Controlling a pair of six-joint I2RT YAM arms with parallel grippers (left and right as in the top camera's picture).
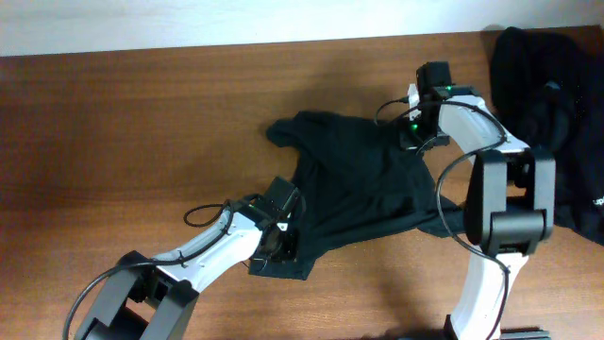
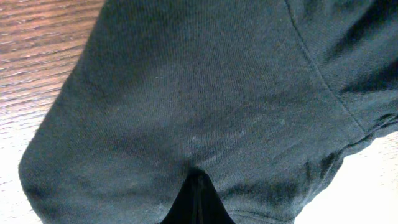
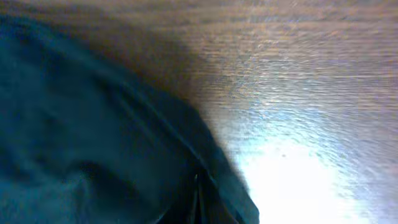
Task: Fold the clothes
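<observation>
The black T-shirt (image 1: 354, 194) lay rumpled mid-table, not flat. Its long axis ran on a diagonal, from the near-left corner by my left gripper (image 1: 281, 247) up to the far-right edge by my right gripper (image 1: 412, 140). One bunched end poked out toward the far left; I couldn't tell neck from hem.

Left fingers were pinched fully together on the near-left corner of the shirt. In the left wrist view the cloth puckered right where the tips met, and the fabric fanned out wide above that point. Right fingers were closed too, nipped on the shirt's edge at the far-right side, w/ bare wood just beside the cloth in the right wrist view - that view was blurry, so not much more to read there.

The table (image 1: 142, 123) showed open wood to the left of the shirt and along the far side. On the right, a pile of black clothes (image 1: 543, 85) sat at the far-right corner, near my right arm, w/ a small white mark (image 1: 596, 200) on it at the frame edge.
</observation>
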